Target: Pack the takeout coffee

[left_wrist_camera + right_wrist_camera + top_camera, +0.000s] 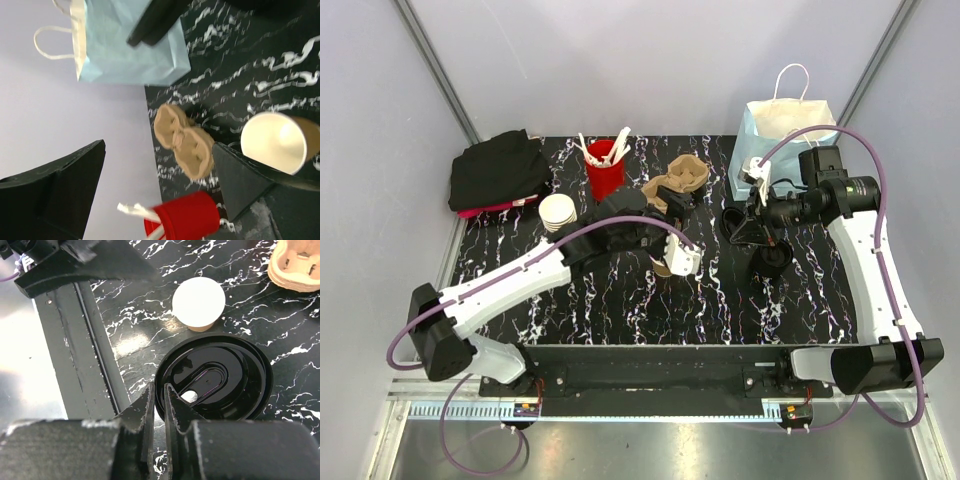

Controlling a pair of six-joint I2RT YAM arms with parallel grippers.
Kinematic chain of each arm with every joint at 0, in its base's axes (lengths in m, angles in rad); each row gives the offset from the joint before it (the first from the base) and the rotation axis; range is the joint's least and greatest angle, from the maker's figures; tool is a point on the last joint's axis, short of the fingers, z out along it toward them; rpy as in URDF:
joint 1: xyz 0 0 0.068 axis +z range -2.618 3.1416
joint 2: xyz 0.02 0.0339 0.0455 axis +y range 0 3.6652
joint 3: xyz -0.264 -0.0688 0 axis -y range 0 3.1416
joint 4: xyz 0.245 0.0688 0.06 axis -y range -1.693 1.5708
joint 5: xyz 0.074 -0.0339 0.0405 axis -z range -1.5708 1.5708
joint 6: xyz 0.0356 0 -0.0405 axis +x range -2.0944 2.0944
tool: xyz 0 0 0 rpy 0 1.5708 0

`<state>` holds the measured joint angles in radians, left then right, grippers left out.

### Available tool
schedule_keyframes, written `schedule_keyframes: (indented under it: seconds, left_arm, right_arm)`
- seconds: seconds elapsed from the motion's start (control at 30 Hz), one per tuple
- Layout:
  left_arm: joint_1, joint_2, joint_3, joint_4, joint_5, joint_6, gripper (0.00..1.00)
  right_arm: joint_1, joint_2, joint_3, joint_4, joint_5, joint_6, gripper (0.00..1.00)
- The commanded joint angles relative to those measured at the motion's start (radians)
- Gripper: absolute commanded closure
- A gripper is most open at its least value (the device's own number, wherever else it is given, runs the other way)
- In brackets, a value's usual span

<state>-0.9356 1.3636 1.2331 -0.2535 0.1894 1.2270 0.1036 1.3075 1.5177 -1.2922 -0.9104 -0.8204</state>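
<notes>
Landmark: brown moulded-pulp cup carrier (182, 142), lying flat on the black marble-look table (620, 310), roughly mid-table.
Takeout coffee: small tan kraft cup (275, 142) w/ white inside, standing upright just on the arm-base side of the carrier, mouth showing, nothing on top.
L gripper (159, 147): jaws standing wide apart, gripping nothing. It is hanging on the near side of the carrier, and the cup is sitting right by one fingertip, outside the gap. Touching or not, can't tell.
R gripper (161, 407): fingers nearly together, pinching the rim of a black plastic lid (215, 380). It is hanging right of the carrier and a bit nearer the bases.
Lid: shiny black w/ raised rim and a sip hole. Its edge is sitting between the R fingers, to the right of the carrier and apart from the cup. Lifted off the table.
Red plastic cup (190, 215): standing just left of the carrier, w/ white utensils (605, 148) sticking out the top.
Light-blue paper bag (130, 50): standing upright w/ white handles, right of the carrier and farther back.
Stack of white cups (558, 212): left of the carrier, just left of the red cup.
Black cloth (500, 172): bunched well left of the carrier, at the far left of the table.
</notes>
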Motion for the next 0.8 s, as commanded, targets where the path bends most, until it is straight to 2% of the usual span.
schedule_keyframes:
  seconds: [0.0,0.27,0.5,0.6,0.7,0.77]
  left_arm:
    - [-0.005,0.041,0.088,0.042,0.148,-0.044,0.04]
    - [-0.006,0.094,0.095,0.068,0.232,0.008,0.04]
    - [-0.032,0.138,0.042,0.236,0.173,0.086,0.05]
    - [-0.040,0.155,0.049,0.250,0.176,0.094,0.07]
    - [-0.049,0.161,0.048,0.250,0.180,0.108,0.17]
    - [-0.054,0.161,0.046,0.246,0.185,0.118,0.29]
  right_arm:
    - [0.018,-0.033,-0.004,-0.025,-0.036,-0.036,0.85]
    - [0.053,-0.027,-0.005,-0.030,-0.051,-0.039,0.85]
    - [0.103,0.001,0.001,-0.035,-0.053,-0.037,0.85]
    - [0.116,0.010,0.004,-0.035,-0.053,-0.036,0.85]
    - [0.123,0.018,0.010,-0.035,-0.054,-0.036,0.85]
    - [0.127,0.021,0.015,-0.035,-0.056,-0.036,0.85]
